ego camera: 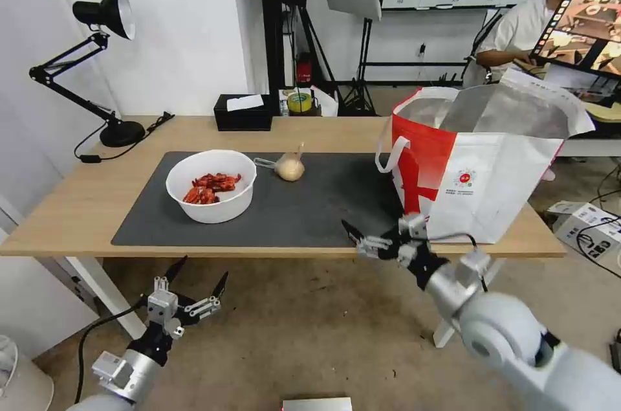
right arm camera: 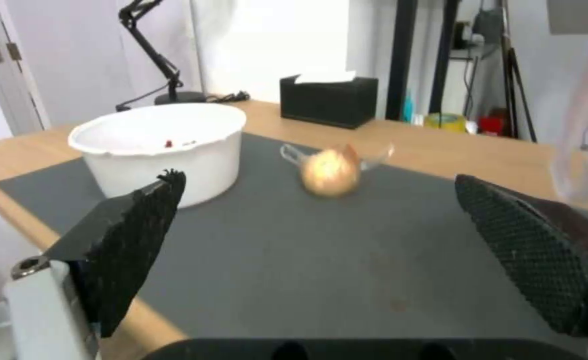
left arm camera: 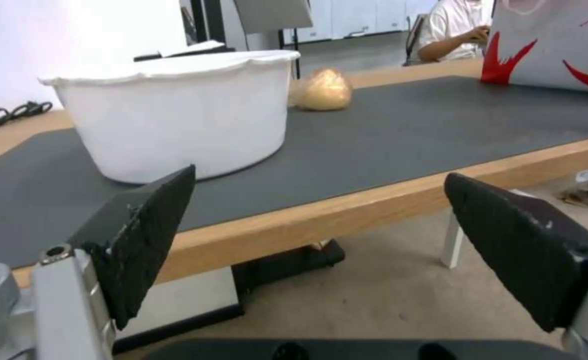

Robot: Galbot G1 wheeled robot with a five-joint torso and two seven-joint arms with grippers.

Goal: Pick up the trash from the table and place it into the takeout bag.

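Two trash items left on the counter [ego camera: 77, 217] mat: bowl of crayfish shells [ego camera: 211, 185], small bag of beige food [ego camera: 289, 167]. My left gripper [ego camera: 196, 279] waits low, fingers spread; right gripper [ego camera: 362, 237] at the edge, fingers spread, facing the food. Takeout bag [ego camera: 482, 165] stands open, ready.

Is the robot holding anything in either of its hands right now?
No. The left hand hangs open below the table edge; the right hand is open at its front edge.
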